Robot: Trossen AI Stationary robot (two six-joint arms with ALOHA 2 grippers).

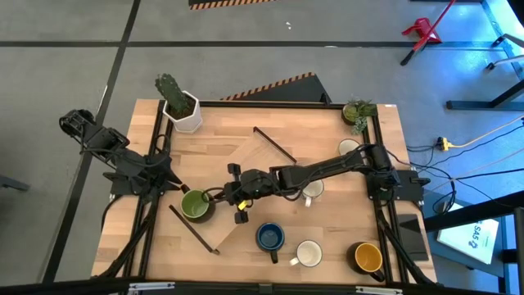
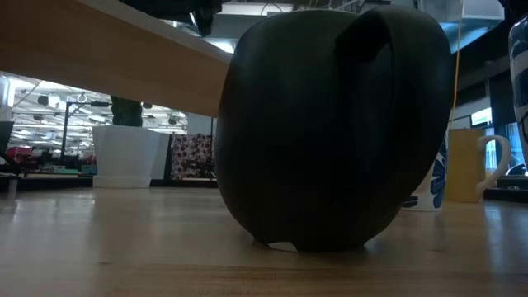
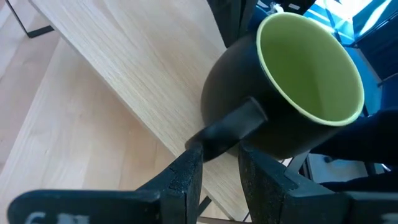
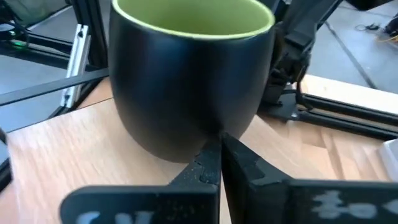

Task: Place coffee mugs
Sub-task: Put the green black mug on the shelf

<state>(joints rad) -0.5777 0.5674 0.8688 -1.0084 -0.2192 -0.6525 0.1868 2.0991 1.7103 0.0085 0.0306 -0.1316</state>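
The green mug [image 1: 195,206], dark outside and light green inside, stands on a raised wooden shelf left of centre; another dark mug fills the low view [image 2: 330,124]. My left gripper [image 1: 181,192] is at its left side, shut on its handle [image 3: 221,155]. My right gripper [image 1: 219,197] reaches across from the table's right, its fingers shut at the mug's opposite wall [image 4: 217,146]. The dark blue mug [image 1: 269,237], a cream mug [image 1: 309,254] and the yellow-orange mug [image 1: 368,257] stand along the near edge. One white mug [image 1: 313,190] sits partly under the right arm, another [image 1: 349,148] at the right. My left gripper has the green mug's side handle [image 3: 233,127] between its two fingertips [image 3: 189,165], coming down at a slant from the table's left. The mug's base [image 2: 305,244] is on the shelf. My right gripper's shut fingertips [image 4: 208,158] meet the mug's outer wall low down [image 4: 205,127], opposite the handle, coming level from the table's right.
A white pot with a cactus [image 1: 183,111] stands at the far left corner and a small green potted plant [image 1: 358,111] at the far right. Two thin dark rods [image 1: 274,144] [image 1: 192,228] are the raised shelf's end legs. The right arm [image 1: 327,170] spans the table's middle.
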